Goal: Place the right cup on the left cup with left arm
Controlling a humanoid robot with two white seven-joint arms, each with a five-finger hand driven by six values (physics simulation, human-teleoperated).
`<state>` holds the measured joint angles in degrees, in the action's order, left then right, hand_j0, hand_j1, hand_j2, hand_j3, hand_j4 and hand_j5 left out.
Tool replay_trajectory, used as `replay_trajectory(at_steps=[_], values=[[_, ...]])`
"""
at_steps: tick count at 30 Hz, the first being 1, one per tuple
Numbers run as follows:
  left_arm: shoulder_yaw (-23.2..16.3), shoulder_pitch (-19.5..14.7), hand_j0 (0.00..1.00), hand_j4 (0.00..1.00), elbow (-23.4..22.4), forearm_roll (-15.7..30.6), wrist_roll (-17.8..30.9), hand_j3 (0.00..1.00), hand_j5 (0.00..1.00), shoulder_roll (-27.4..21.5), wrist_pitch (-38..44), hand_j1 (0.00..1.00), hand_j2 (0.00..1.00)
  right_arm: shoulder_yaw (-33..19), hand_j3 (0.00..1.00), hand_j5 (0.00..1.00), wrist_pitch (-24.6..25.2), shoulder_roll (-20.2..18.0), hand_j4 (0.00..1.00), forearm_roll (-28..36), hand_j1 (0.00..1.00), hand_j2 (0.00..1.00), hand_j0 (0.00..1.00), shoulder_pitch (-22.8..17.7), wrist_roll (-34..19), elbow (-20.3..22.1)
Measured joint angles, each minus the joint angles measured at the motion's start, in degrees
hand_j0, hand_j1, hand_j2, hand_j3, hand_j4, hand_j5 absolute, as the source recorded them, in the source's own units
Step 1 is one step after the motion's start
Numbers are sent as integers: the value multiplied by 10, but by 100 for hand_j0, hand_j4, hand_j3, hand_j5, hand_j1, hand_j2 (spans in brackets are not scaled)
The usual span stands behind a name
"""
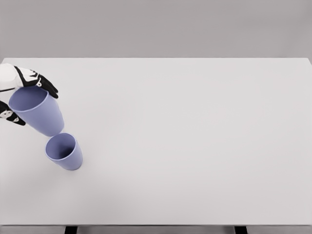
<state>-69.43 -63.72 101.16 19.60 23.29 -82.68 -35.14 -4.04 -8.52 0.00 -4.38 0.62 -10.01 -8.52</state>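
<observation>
While I hold it: my left fingers (46, 87) grip the upper cup (37, 110)
Lower cup (64, 151): stands on the worktop (195, 146), just beside

Single head view, high, looking down over table (195, 146).

We are looking at a bare simulated test setup, not a lived-in room. We see one wide white table (195, 146) filling nearly the whole view, its dark legs (71, 229) just showing at the near edge, and behind its far edge only a flat, featureless grey backdrop (156, 27). The even, shadowless lighting and smooth, textureless surfaces tell us this is a rendered lab-style workbench scene.
</observation>
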Motion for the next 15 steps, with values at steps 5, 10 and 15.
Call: replay_trajectory(at_steps=[5,10,15], values=[[0,17,64,64,0,11,1,64,64,-6,0,64,64,0,100,100,0,0,100,0,100,100,100,0,0,0],[0,19,64,64,0,13,2,64,64,-13,0,64,64,0,100,100,0,0,100,0,100,100,100,0,0,0],[0,32,65,65,0,12,1,65,65,-10,0,65,65,0,100,100,0,0,100,0,100,100,100,0,0,0]])
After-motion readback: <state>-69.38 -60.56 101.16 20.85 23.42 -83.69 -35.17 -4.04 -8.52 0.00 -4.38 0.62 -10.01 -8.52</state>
